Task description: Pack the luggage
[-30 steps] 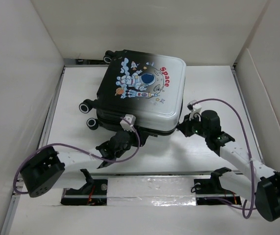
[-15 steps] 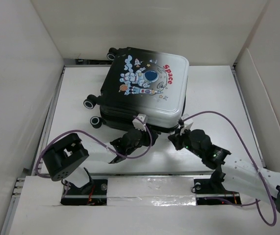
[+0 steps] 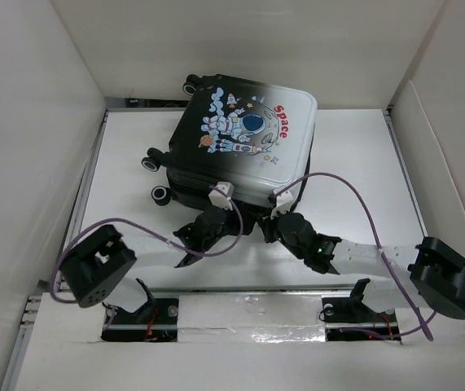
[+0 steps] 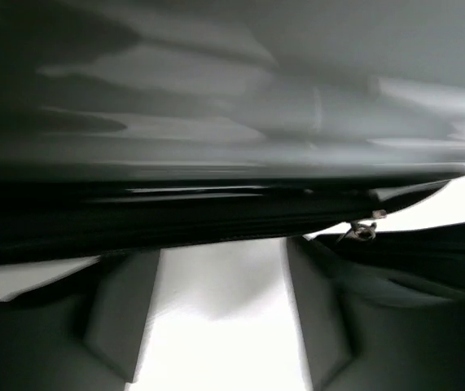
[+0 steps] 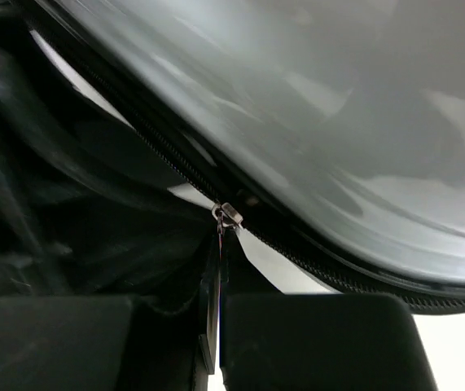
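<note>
The luggage (image 3: 244, 138) lies flat at the back middle of the table, astronaut-print shell up, lid down. My right gripper (image 3: 271, 224) is at its near edge. In the right wrist view it (image 5: 216, 314) is shut on the zipper pull tab (image 5: 214, 285), which hangs from the slider (image 5: 229, 216) on the zipper under the grey shell (image 5: 338, 122). My left gripper (image 3: 216, 218) is just to the left at the same edge. In the left wrist view it (image 4: 224, 273) is open and empty, with white table between its fingers (image 4: 122, 309) and the luggage's edge (image 4: 216, 204) just ahead.
The luggage's black wheels (image 3: 151, 163) stick out on its left side. White walls (image 3: 37, 122) close the table on the left, back and right. A metal rail (image 3: 248, 305) runs along the near edge by the arm bases. Purple cables (image 3: 354, 195) loop above both arms.
My right gripper has moved left along the luggage's near edge, towards the left gripper. The luggage has slid a little back and right. The left gripper has shifted slightly right.
</note>
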